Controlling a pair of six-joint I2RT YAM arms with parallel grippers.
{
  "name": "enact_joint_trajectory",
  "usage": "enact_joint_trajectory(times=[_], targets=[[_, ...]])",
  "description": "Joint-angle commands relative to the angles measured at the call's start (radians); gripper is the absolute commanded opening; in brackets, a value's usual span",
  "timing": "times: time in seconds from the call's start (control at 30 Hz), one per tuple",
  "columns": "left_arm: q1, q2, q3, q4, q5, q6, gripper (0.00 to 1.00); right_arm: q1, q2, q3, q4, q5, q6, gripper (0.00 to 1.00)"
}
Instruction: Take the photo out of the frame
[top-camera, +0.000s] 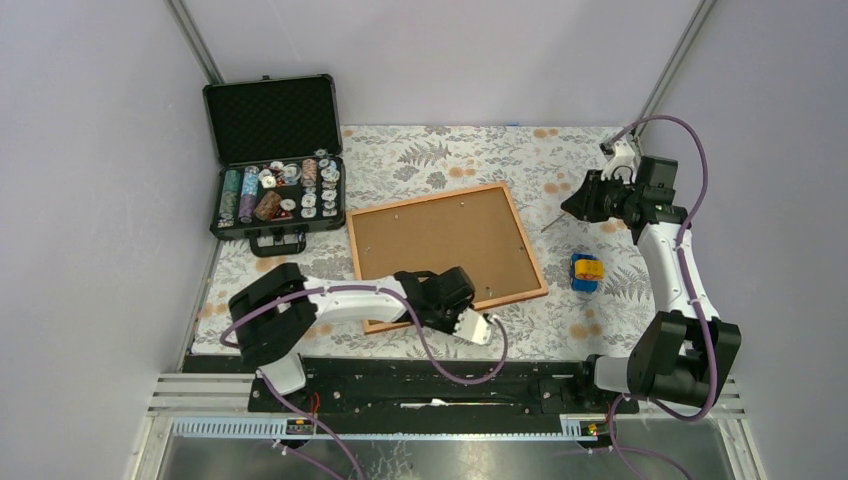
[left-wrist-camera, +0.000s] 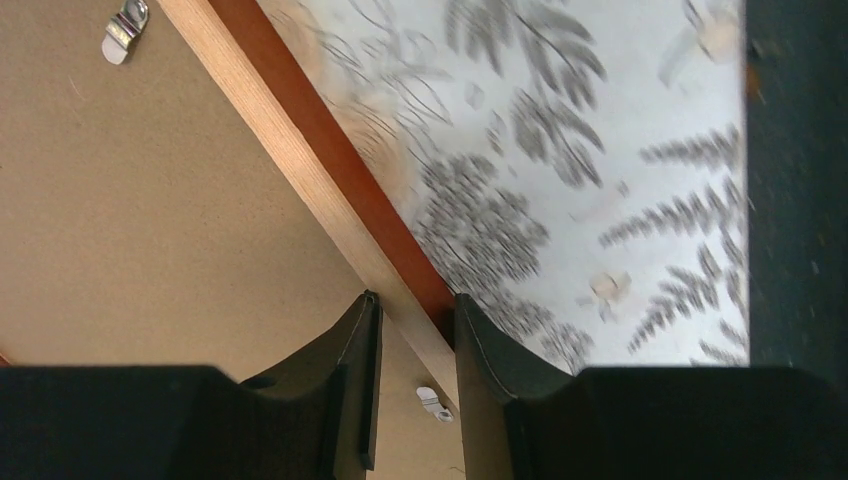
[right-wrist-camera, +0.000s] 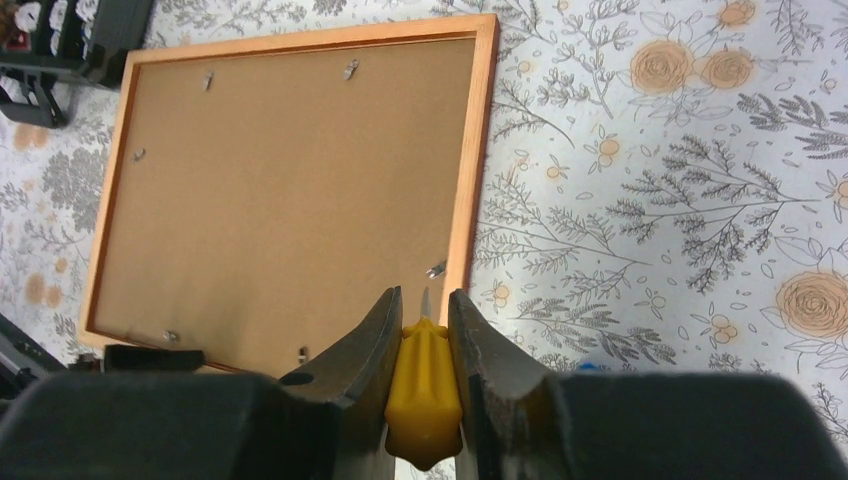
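The frame (top-camera: 533, 255) lies face down mid-table, its brown backing board (top-camera: 440, 245) up and small metal clips (left-wrist-camera: 124, 28) along the rim. The photo is hidden beneath the board. My left gripper (top-camera: 425, 305) straddles the frame's near rim (left-wrist-camera: 300, 150). One finger rests on the board side and the other on the red outer edge, so the gripper (left-wrist-camera: 415, 300) is shut on the rim. My right gripper (top-camera: 577, 207) hovers off the frame's right side, shut (right-wrist-camera: 425, 300) on a yellow-handled screwdriver (right-wrist-camera: 425, 390) whose tip points toward the frame (right-wrist-camera: 480, 150).
An open black foam-lined case (top-camera: 275, 115) with poker chips stands at the back left. A small blue and yellow object (top-camera: 586, 272) sits on the floral cloth right of the frame. A dark strip (left-wrist-camera: 795, 200) borders the cloth at the table's near edge.
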Motion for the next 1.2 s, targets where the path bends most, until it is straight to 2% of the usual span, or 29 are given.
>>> enact_joint_trajectory(times=[0.0,0.13,0.33,0.57,0.8,1.17], targets=[[-0.002,-0.092,-0.112,-0.105,0.083,0.185,0.15,0.018,-0.003,-0.006,-0.054,-0.033,-0.087,0.00],[-0.001,-0.165,-0.159,-0.127,0.119,0.226,0.18,0.064,-0.005,-0.010,-0.092,-0.001,-0.134,0.00],[0.000,-0.196,-0.135,-0.123,0.109,0.116,0.45,0.188,-0.009,-0.022,-0.113,0.097,-0.187,0.00],[0.020,-0.274,-0.109,-0.067,0.147,-0.018,0.57,0.295,0.019,-0.009,-0.149,0.184,-0.237,0.00],[0.094,-0.295,-0.132,0.065,0.152,-0.156,0.61,0.358,0.017,-0.042,-0.175,0.256,-0.259,0.00],[0.095,-0.214,-0.143,0.122,0.130,-0.198,0.60,0.436,0.009,-0.097,-0.143,0.342,-0.243,0.00]])
